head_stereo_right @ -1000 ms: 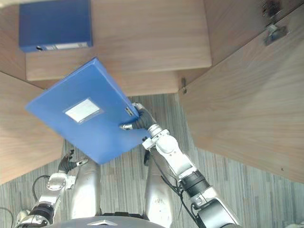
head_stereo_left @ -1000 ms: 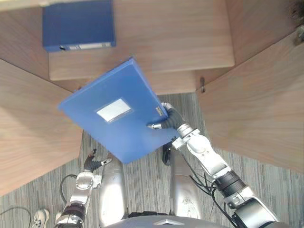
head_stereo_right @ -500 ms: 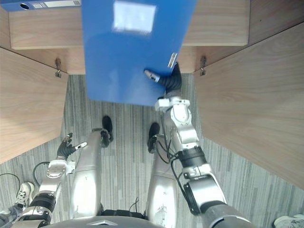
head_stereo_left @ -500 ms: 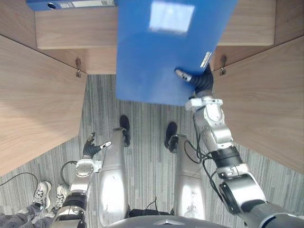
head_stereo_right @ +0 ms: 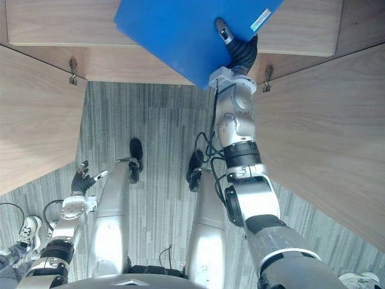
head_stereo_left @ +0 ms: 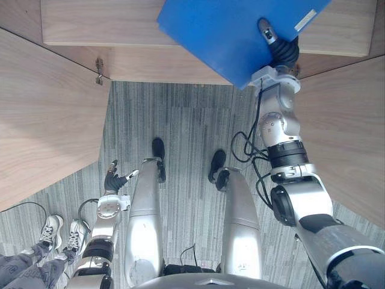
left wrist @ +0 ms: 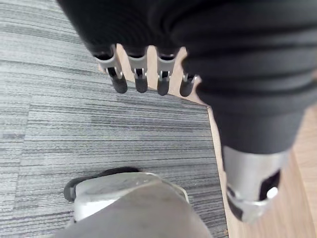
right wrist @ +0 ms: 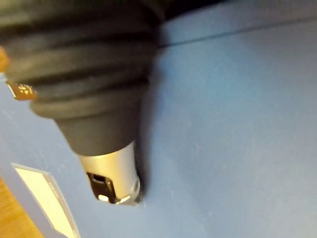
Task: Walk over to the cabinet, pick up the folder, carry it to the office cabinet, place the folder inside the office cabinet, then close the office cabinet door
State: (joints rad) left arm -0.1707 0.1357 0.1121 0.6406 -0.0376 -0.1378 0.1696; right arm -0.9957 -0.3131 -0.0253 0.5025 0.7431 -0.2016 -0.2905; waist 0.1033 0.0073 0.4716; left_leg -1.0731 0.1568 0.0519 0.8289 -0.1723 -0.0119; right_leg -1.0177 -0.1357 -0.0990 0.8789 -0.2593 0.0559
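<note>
Since half a second ago the right arm has stretched further forward and the folder [head_stereo_left: 225, 30] has swung from 12 o'clock toward 1 o'clock, turning so that one corner now points down at the carpet [head_stereo_left: 180, 132].

Nearest the robot, at 8 o'clock, the left hand [head_stereo_left: 113, 179] hangs low beside the leg. Its fingers [left wrist: 141, 79] are relaxed and straight over the grey striped carpet, holding nothing. Just below it, at the lower left corner, a person's pale shoes [head_stereo_left: 57, 232] stand on the carpet.

Further out, the two wooden doors stand open, the left door [head_stereo_left: 42, 120] at 9 o'clock and the right door [head_stereo_left: 352, 138] at 3 o'clock. A small metal hinge [head_stereo_left: 99, 64] sits where the left door meets the office cabinet [head_stereo_left: 102, 24].

At 1 o'clock the right hand [head_stereo_left: 279, 49] grips the blue folder near its edge. The thumb [right wrist: 111, 181] presses on the upper face and the fingers are hidden beneath. The folder is held tilted in the air in front of the cabinet's wooden shelf, its lower corner overhanging the shelf's front edge. Whether it touches the shelf cannot be told.

A pale label strip [head_stereo_left: 305, 18] lies along the folder's edge beside the hand. Its writing is too small to read.
</note>
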